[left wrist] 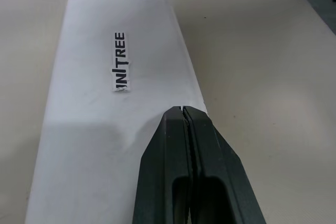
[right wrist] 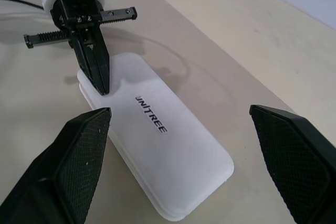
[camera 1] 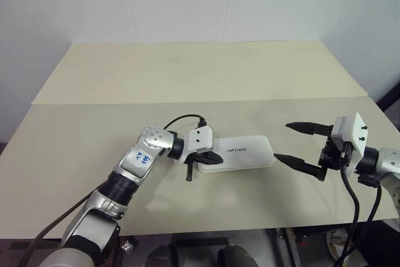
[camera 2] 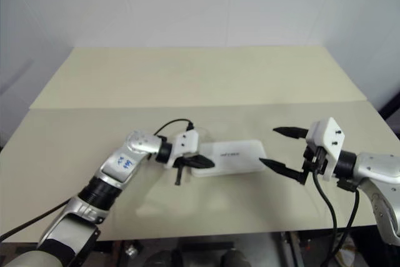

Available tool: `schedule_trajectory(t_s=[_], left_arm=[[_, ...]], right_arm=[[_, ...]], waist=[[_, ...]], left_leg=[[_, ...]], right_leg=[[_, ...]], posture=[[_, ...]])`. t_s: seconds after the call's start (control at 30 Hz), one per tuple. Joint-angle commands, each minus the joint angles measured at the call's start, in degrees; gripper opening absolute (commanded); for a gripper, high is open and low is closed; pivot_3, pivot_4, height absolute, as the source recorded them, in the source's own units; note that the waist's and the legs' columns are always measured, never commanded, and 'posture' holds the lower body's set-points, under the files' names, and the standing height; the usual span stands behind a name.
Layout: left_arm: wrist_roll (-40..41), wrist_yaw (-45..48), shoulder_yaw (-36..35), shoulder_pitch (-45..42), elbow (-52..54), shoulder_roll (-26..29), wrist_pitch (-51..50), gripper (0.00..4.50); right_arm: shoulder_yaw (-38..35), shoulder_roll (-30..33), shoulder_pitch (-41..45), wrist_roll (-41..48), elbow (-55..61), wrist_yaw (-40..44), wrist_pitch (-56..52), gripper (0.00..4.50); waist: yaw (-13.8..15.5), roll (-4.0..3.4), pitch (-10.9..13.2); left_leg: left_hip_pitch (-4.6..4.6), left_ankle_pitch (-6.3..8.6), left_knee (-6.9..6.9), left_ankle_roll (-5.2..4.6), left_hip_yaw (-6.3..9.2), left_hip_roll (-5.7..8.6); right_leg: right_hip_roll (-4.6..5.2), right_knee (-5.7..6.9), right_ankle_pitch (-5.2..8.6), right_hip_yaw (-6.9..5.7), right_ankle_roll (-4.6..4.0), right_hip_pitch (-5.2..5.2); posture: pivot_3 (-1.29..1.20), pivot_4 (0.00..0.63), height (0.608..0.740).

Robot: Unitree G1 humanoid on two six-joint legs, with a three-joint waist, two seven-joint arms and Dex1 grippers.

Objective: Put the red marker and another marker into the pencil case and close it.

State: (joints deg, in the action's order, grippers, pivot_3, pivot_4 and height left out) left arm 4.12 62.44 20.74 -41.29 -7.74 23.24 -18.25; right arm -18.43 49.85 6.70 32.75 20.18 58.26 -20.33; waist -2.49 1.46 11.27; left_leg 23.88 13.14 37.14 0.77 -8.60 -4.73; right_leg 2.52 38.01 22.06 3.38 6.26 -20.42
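The left gripper (camera 1: 215,159) has its two black fingers pressed together with nothing between them, and their tips rest on the lid of the pencil case (camera 1: 247,152) near its left end. The case lies flat and closed on the beige table (camera 1: 187,79), near the front edge and about midway across, its dark lettering facing up. The right gripper (camera 1: 294,145) hangs just off the right end of the case with its fingers spread wide apart, one on the far side and one on the near side, holding nothing and not touching the case.
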Motion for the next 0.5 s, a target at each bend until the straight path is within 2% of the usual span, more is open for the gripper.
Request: schedule_trajectory(t_s=[0.03,0.27,0.37,0.5], left_arm=[[4.3,-2.0,-6.8,0.7,0.8,-0.1,1.2,0.02],[12.7,-1.9,-20.0,1.4,2.5,5.0,0.9,0.02],[15.4,-0.3,-24.5,2.7,1.3,8.5,1.6,0.63],[18.7,2.4,-27.7,5.0,1.9,11.2,1.5,1.93]], right_arm=[[-0.9,0.2,0.5,0.8,0.9,0.1,0.3,4.5],[-0.6,1.4,2.4,0.0,-3.0,2.7,1.4,4.5],[-0.3,1.4,3.1,-0.4,-4.2,3.2,1.7,4.5],[-0.7,1.5,3.3,-0.8,-5.3,3.6,2.0,4.5]], waist=[[0.0,0.0,0.0],[0.0,0.0,0.0],[0.0,0.0,0.0],[0.0,0.01,0.0]], left_leg=[[0.01,0.0,-0.01,0.0,0.0,0.0],[0.15,0.0,-0.06,0.01,0.01,-0.05],[0.16,0.0,-0.04,0.01,-0.01,-0.03],[0.16,0.0,-0.06,0.01,-0.03,-0.03]], right_leg=[[0.0,-0.01,0.0,0.0,0.0,-0.01],[-0.03,-0.04,0.0,-0.13,0.0,-0.17],[-0.01,-0.06,0.0,-0.15,0.01,-0.17],[0.0,-0.07,0.0,-0.17,0.01,-0.17]], posture=[[0.0,0.15,0.74],[0.0,0.15,0.74],[0.0,0.15,0.74],[0.0,0.15,0.74]])
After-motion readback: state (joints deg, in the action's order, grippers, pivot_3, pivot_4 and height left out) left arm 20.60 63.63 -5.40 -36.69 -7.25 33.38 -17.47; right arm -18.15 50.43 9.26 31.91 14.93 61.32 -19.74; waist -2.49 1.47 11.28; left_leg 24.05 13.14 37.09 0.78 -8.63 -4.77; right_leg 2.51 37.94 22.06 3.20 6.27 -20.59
